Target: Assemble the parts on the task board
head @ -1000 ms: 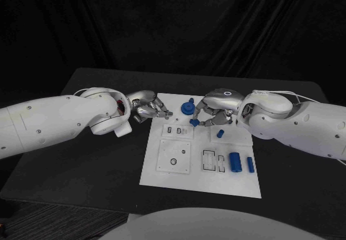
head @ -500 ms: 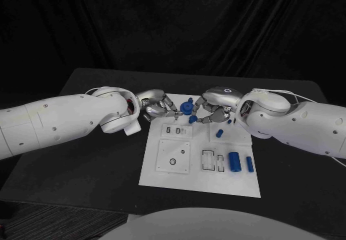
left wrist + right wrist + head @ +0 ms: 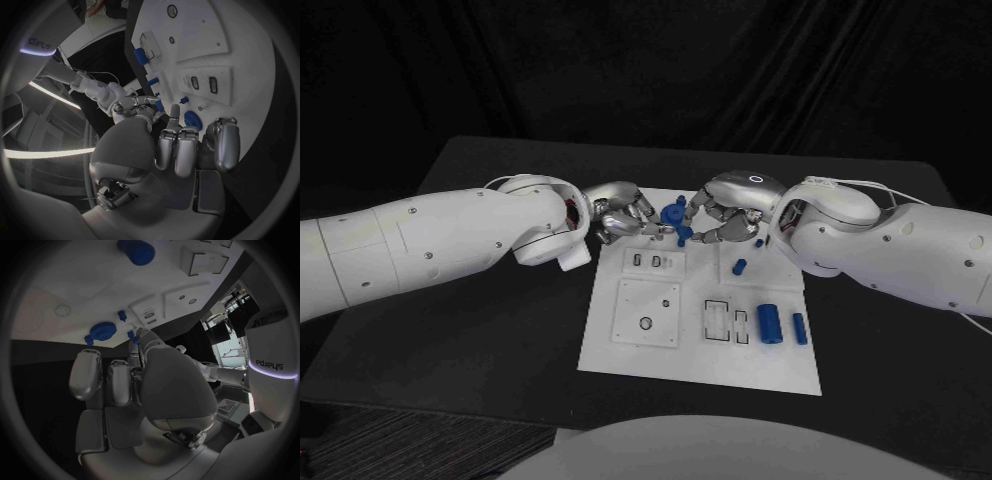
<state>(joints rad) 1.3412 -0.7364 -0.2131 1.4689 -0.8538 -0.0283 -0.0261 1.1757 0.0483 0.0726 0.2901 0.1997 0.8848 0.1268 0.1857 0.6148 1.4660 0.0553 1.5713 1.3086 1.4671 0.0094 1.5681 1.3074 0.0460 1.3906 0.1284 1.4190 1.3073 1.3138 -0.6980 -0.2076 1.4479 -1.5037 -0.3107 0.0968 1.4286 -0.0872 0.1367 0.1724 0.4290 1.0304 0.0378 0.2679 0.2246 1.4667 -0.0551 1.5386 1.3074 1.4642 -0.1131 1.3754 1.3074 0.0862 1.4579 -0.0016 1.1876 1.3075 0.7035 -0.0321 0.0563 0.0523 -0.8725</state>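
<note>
The white task board (image 3: 704, 360) lies in the middle of the black table. A blue gear-like disc (image 3: 675, 212) stands at its far edge, also seen as the disc (image 3: 192, 120) and the disc (image 3: 103, 331). My right hand (image 3: 723, 215) is just right of the disc and pinches a small blue part (image 3: 685, 236) at its fingertips, with that part (image 3: 132, 335) low over the board. My left hand (image 3: 623, 216) is just left of the disc with nothing in its fingers (image 3: 177, 145), which reach toward it.
On the board's right side lie a short blue peg (image 3: 740, 266), a thick blue cylinder (image 3: 770, 322) and a thinner one (image 3: 800, 328). Small slots (image 3: 653, 261), a square plate (image 3: 649, 312) and rectangular recesses (image 3: 727, 322) mark the board's middle.
My left hand has moved right, closer to the blue disc. My right hand has carried the small blue part a little farther back and left, toward the disc.
</note>
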